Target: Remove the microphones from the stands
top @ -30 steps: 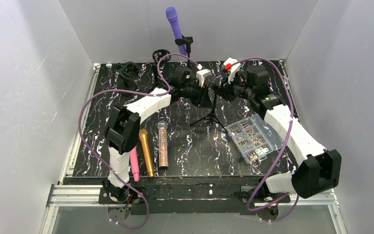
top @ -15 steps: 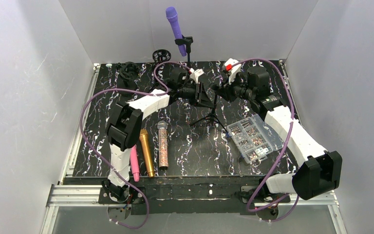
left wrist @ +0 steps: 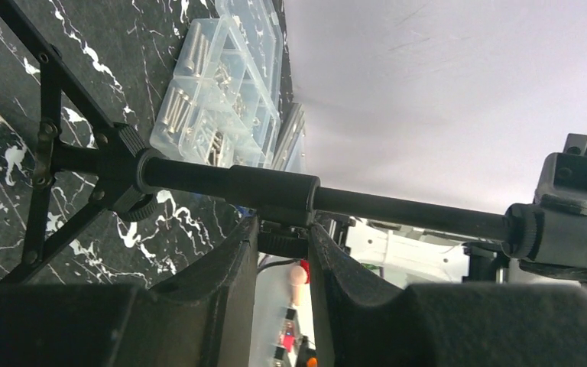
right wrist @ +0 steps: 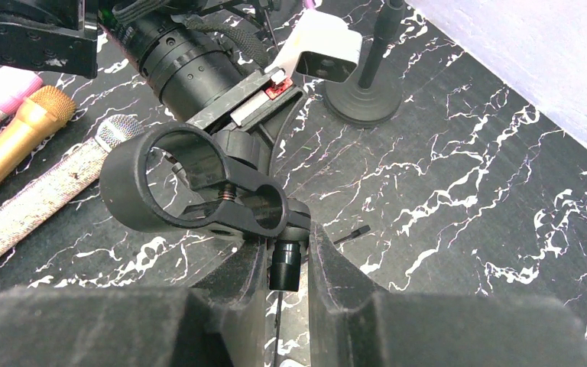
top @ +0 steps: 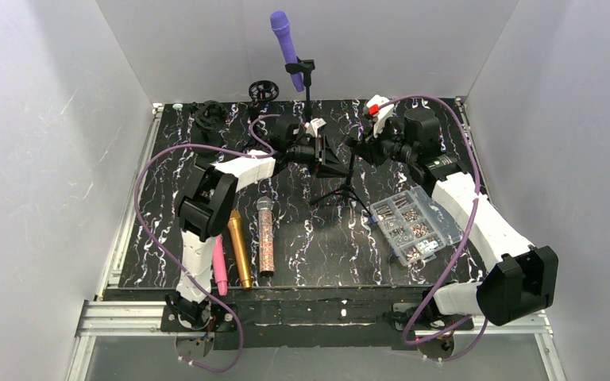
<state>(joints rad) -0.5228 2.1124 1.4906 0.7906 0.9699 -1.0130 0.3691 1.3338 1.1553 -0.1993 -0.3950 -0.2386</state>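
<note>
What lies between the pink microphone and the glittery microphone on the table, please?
The gold microphone lies between the pink microphone and the glittery microphone. The three lie side by side, as the top external view shows.

A lab test booth: white walls point(top: 48, 119) enclose a marbled table point(top: 318, 246) on aluminium rails point(top: 119, 313).

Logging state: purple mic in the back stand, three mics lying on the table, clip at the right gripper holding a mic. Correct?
No. The clip at the right gripper is empty: the right wrist view shows table through its ring. The purple mic is in the back stand; pink mic, gold mic and glitter mic lie on the table.
</note>
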